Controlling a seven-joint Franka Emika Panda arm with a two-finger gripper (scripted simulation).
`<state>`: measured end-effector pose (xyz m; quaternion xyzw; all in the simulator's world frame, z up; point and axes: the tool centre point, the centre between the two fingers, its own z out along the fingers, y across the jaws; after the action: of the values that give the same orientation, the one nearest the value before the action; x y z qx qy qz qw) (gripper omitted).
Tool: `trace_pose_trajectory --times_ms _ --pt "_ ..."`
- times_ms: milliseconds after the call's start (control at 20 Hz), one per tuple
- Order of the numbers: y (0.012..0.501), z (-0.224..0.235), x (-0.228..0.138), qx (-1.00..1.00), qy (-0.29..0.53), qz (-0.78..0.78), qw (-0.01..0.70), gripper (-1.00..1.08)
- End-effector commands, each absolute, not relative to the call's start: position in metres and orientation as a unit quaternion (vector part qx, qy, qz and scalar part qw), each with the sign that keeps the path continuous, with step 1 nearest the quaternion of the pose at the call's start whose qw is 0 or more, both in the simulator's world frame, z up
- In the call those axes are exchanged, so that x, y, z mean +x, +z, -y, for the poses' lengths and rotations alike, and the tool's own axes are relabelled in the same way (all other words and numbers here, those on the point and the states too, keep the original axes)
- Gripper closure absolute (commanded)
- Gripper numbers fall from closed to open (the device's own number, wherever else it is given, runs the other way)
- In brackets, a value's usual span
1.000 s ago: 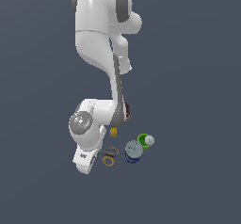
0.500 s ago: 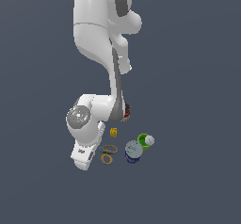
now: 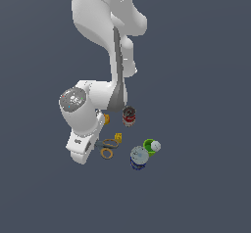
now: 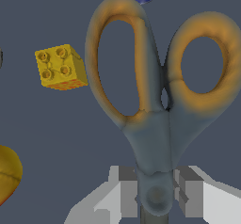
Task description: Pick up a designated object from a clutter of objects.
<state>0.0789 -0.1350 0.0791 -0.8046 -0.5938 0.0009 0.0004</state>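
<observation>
scissors (image 4: 155, 119): held in the gripper, up off the counter (image 3: 206, 188), ring handles pointing away from the wrist, pivot right between the fingers

hand (image 4: 156, 190): pads on either side of the pivot, closed on it and holding

doing it well: we'd stay squeezed firm at the pivot and keep lifting straight up, clear of the yellow cube (image 4: 61, 67)

containers: green cup (image 3: 150, 146) beside the blue can (image 3: 138, 157), contents not visible to us

scissors (image 4: 155, 138) | grey blades, 2 orange ring handles | held up off the counter | beside yellow cube (image 4: 60, 68)
</observation>
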Motion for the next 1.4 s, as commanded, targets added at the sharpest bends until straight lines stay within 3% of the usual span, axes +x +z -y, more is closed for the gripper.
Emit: trace_pose_trajectory --times_ms 0,1350 --pt "0.099 0.141 0.067 -0.805 0.001 0.594 0.0 1.08" --pt "0.339 0.209 -0.074 -0.805 -0.001 0.594 0.001 1.08"
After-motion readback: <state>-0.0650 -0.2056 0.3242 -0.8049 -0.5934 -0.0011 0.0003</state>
